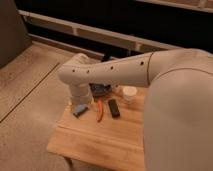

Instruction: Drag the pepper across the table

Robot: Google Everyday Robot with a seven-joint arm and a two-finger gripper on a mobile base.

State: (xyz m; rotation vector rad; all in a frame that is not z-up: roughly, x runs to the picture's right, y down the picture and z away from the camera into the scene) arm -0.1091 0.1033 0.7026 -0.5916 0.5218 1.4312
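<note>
The pincer (100, 90) is hanging wide over the far tabletop (95, 142), just behind the pepper (100, 109), which is lying between a blue-grey block (79, 109) and a black bar (114, 107).

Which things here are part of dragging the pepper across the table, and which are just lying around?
For the job: pepper, table, gripper just beyond the pepper.
Lying about: black bar, blue-grey block, white cup.

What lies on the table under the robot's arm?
A blue-grey block, the pepper and a black bar lie in view; the dark gripper hangs behind them. The arm hides part of the table.
</note>
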